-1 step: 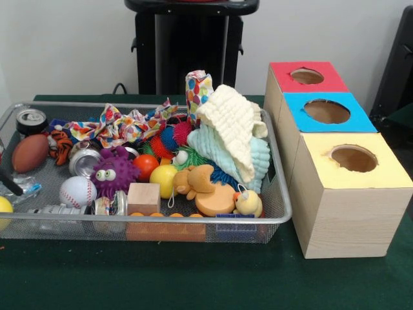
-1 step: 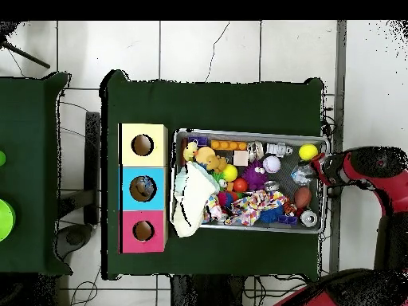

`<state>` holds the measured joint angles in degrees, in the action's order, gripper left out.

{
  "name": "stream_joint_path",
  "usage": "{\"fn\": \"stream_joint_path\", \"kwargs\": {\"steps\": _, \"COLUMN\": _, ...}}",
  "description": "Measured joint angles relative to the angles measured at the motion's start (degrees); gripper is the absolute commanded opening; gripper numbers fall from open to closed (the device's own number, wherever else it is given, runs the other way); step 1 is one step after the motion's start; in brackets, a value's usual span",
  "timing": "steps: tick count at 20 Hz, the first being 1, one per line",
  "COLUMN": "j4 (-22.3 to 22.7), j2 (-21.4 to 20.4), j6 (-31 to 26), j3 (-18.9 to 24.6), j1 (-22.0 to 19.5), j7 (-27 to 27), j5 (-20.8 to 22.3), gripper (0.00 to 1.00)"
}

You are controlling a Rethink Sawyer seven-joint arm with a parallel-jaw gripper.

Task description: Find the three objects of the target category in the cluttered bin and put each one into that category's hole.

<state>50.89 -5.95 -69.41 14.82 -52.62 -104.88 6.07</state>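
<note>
Mesh bin (image 1: 277,194) full on green table (image 1: 193,278), holes (image 1: 327,111) right of it; grasping step, something already in blue hole; gripper (image 2: 323,169) at bin's end, fingers' state unclear; next close on clear crumpled plastic

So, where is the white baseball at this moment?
In the front view the baseball lies in the left part of the mesh bin, beside the purple spiky toy with eyes.
</note>
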Motion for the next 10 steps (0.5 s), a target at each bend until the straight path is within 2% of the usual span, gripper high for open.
{"fn": "stream_joint_path", "kwargs": {"steps": 7, "j4": 0.44, "j2": -0.29, "j6": 1.08, "j3": -0.83, "j1": 0.6, "j7": -0.01, "j5": -0.05, "gripper": 1.0}}
{"fn": "stream_joint_path", "kwargs": {"steps": 10, "j4": 2.21, "j2": -1.39, "j6": 3.9, "j3": -2.31, "j1": 1.65, "j7": -0.08, "j5": -0.04, "gripper": 1.0}}
